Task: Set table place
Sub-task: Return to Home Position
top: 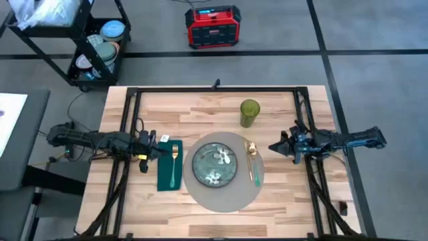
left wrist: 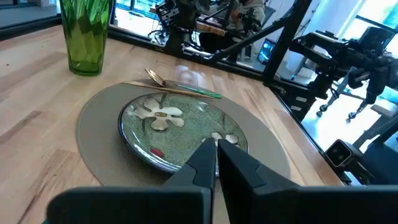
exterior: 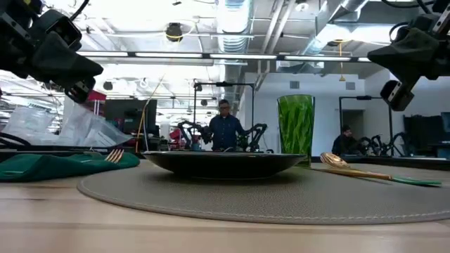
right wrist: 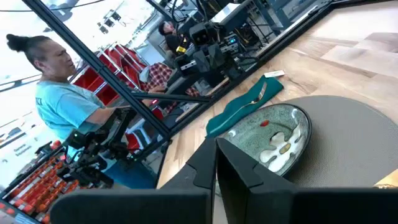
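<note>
- The placemat (top: 224, 194), round and grey-beige, lay flat on the table (top: 200, 107) between my two sets of fingers, with its nearest edges close to each
- A green plate (top: 214, 164) with pale flowers sat on the mat's middle, straight ahead of both my fingertips
- My left gripper (top: 161, 150) hung above the table at the mat's left side, its fingers (left wrist: 202, 163) pressed together with only a hairline slit between them, and it held nothing
- My right gripper (top: 272, 148) hung above the table at the mat's right side, pointing in towards the plate; its fingers (right wrist: 205, 163) were closed up the same way and were empty
- A spoon (top: 253, 164) with a gold bowl and green handle lay on the mat just beside the plate, on the side near my right fingers
- A folded green napkin (top: 164, 177) lay on the wood just off the mat, right below my left fingertips, with a green-handled gold fork (top: 174, 161) on top of it
- A tall green cup (top: 249, 112) stood upright on the bare wood beyond the mat, nearer my right fingers than my left
- Past the table's far edge, a red box (top: 212, 27) sat on the floor and a black cart (top: 93, 47) stood well off from my left arm
- A person (right wrist: 59, 106) in a light blue shirt was in the room beyond my left arm
</note>
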You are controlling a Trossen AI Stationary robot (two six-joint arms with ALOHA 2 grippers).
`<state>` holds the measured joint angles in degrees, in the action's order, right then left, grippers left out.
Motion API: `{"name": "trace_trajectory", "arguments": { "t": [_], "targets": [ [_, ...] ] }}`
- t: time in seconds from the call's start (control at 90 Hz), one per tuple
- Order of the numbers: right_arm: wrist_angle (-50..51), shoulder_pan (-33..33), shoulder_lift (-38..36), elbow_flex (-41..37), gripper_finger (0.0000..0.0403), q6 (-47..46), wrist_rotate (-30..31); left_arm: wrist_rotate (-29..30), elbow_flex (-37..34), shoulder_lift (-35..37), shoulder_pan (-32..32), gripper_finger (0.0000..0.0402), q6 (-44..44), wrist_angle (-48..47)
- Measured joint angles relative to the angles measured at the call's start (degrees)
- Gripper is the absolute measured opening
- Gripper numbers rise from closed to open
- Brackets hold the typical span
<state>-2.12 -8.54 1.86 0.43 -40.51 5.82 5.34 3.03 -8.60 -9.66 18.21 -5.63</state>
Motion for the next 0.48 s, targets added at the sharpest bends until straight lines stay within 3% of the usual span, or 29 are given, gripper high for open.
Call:
{"name": "trace_trajectory", "arguments": {
  "t": [0.478],
  "targets": [
    [0.0, 0.0, 0.0, 0.0, 0.0000, 0.0, 0.0, 0.0, 0.0, 0.0, 0.0, 0.0000, 0.0, 0.0]
  ]
}}
